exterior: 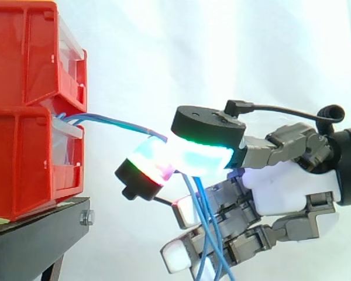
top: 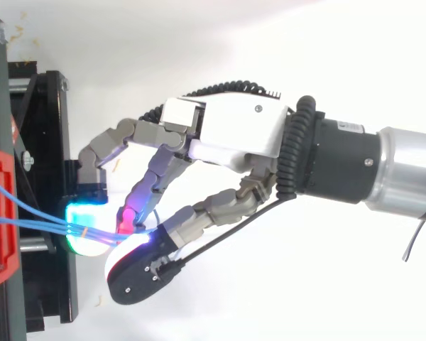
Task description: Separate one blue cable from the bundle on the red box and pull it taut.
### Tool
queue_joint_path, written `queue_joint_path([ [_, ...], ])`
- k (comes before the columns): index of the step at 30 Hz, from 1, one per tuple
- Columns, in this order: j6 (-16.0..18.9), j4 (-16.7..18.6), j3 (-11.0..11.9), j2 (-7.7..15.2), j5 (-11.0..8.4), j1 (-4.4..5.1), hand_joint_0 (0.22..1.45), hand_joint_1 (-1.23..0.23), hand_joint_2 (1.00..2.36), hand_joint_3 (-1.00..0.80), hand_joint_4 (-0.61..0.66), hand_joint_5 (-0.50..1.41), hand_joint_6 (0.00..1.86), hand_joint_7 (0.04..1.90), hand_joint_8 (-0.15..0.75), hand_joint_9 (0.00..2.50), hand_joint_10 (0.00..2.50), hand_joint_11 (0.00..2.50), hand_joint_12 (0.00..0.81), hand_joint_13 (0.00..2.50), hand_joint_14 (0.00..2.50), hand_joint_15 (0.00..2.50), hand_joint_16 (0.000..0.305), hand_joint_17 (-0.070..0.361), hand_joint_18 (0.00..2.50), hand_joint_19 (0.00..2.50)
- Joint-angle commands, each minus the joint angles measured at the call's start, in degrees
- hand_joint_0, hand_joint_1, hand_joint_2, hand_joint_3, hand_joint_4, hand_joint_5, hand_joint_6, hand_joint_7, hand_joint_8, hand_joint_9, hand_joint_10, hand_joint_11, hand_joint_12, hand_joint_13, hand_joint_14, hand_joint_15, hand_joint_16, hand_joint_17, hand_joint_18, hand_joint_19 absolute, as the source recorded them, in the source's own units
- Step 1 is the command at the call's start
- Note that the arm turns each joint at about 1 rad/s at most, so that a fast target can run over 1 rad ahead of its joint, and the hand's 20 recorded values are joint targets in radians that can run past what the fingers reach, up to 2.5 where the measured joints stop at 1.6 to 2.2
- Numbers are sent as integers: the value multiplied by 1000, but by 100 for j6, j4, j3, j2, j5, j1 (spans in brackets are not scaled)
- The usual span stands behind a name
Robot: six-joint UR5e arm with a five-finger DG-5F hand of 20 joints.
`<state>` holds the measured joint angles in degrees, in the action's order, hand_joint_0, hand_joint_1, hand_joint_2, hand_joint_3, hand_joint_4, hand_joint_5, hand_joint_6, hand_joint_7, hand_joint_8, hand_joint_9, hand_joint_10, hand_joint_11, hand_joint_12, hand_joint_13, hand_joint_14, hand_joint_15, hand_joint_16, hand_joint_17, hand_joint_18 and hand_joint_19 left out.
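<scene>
White curtain backs the whole scene. In the side view you see the red bins (exterior: pixel 23 70) stacked at 9 o'clock on the black stand (exterior: pixel 35 234), and the hand (exterior: pixel 286 190) coming in from 3 o'clock. The blue cables (exterior: pixel 114 122) leave the front of the bins where the upper one meets the lower, and run nearly straight toward 3 o'clock to the glowing fingertips (exterior: pixel 202 155). There the hand pinches them between its thumb pad and a finger pad. You cannot tell how many strands sit in that pinch. Past the pads the cables drop toward 6 o'clock, in front of the other, curled fingers. From above, the hand (top: pixel 234 131) reaches toward 9 o'clock, its pads just short of the stand (top: pixel 46 142).
</scene>
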<state>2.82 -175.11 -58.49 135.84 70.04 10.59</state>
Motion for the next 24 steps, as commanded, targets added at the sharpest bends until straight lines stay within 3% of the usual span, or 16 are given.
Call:
queue_joint_path([
  [1, 8, -146, 4, -66, 1, -5, 742, -918, 1001, -480, -229, -95, 928, 985, 176, 1121, 19, 417, 296, 960, 19, 407, 46, 104, 725, 630],
  [4, 8, -313, 4, -119, 1, -5, 727, -919, 1000, -500, -210, -115, 935, 927, 174, 1087, 17, 432, 296, 946, 18, 411, 47, 106, 716, 628],
  [8, 8, -436, -4, -171, 1, -14, 609, -927, 1000, -500, -27, -124, 914, 808, 176, 1074, 20, 465, 300, 939, 19, 428, 49, 109, 707, 646],
  [15, -19, -603, -4, -286, -17, -14, 466, -925, 1000, -500, 21, -116, 904, 782, 210, 1112, 18, 452, 329, 967, 17, 414, 56, 125, 763, 639],
  [18, -19, -612, 13, -294, 1, -22, 466, -840, 1000, -500, 23, -115, 899, 780, 214, 1123, 18, 454, 332, 972, 19, 410, 56, 126, 766, 639],
  [22, -19, -647, 39, -294, 1, -40, 570, -643, 1000, -500, -3, -118, 892, 848, 195, 1114, 17, 458, 311, 954, 18, 422, 51, 114, 732, 678],
  [24, -19, -700, 92, -294, 1, -49, 598, -632, 1000, -500, -17, -118, 898, 863, 201, 1115, 20, 467, 315, 950, 20, 428, 50, 114, 724, 689],
])
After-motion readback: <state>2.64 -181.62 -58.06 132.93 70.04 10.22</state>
